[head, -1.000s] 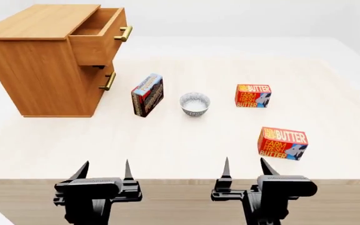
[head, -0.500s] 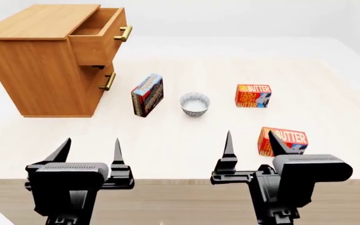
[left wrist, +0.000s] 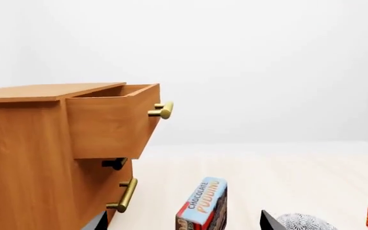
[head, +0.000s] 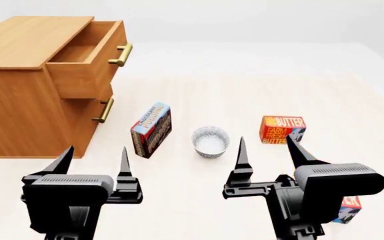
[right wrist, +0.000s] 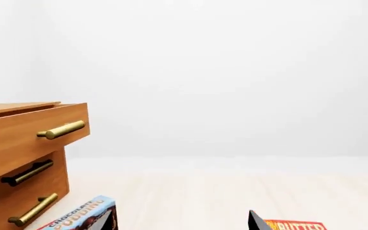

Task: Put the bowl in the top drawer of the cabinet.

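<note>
Fingers of the left gripper [head: 93,161] and the right gripper [head: 268,152] stood spread wide and empty, near the robot. Between them and a little farther lay the bowl [head: 210,141] on the table [head: 219,95], untouched; the left wrist view caught only its rim, cut off at the frame edge. Left of it stood a chocolate pudding box [head: 151,129], right of it a butter box [head: 282,129]. A second box [head: 347,208] was mostly hidden behind the right gripper. At far left the cabinet [head: 18,100] had its top drawer [head: 85,59] pulled out.
</note>
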Tool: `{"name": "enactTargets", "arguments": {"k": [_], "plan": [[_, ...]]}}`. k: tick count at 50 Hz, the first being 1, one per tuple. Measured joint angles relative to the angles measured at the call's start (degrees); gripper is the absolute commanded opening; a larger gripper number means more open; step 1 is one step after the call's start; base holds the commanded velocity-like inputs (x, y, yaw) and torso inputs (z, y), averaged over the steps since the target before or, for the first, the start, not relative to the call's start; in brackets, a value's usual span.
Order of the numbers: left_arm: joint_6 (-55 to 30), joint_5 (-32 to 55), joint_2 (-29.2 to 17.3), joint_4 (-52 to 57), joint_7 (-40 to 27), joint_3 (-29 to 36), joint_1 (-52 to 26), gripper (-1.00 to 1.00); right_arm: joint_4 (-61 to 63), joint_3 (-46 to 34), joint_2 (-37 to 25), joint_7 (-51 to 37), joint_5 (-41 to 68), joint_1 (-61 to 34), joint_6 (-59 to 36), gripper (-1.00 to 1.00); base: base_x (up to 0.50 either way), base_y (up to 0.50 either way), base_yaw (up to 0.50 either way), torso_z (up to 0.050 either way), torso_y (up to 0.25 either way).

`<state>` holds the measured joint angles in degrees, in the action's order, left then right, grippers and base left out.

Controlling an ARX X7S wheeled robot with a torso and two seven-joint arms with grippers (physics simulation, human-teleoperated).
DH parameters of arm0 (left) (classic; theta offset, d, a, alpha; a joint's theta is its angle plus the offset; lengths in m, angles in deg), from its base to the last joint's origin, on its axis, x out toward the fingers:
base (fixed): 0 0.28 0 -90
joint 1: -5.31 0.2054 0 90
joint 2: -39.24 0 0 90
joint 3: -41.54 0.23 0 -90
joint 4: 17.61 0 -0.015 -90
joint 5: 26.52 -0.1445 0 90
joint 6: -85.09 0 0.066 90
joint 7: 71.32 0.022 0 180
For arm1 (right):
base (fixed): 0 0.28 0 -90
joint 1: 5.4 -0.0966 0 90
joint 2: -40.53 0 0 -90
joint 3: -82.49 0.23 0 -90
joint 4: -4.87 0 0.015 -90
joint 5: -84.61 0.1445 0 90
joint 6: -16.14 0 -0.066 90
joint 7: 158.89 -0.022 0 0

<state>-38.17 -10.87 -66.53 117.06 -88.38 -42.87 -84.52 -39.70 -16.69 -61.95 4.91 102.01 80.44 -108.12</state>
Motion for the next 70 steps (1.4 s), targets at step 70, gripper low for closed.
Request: {"name": "enactTargets", "arguments": {"k": [70], "plan": [[-45.7, 20.9, 1.5, -26.6, -1.9, -2.8, -66.1, 1.00, 5.1, 2.5, -3.3, -1.7, 4.9, 4.2, 1.9, 1.00, 0.14, 0.00, 0.00, 0.000, 0.000]]}}
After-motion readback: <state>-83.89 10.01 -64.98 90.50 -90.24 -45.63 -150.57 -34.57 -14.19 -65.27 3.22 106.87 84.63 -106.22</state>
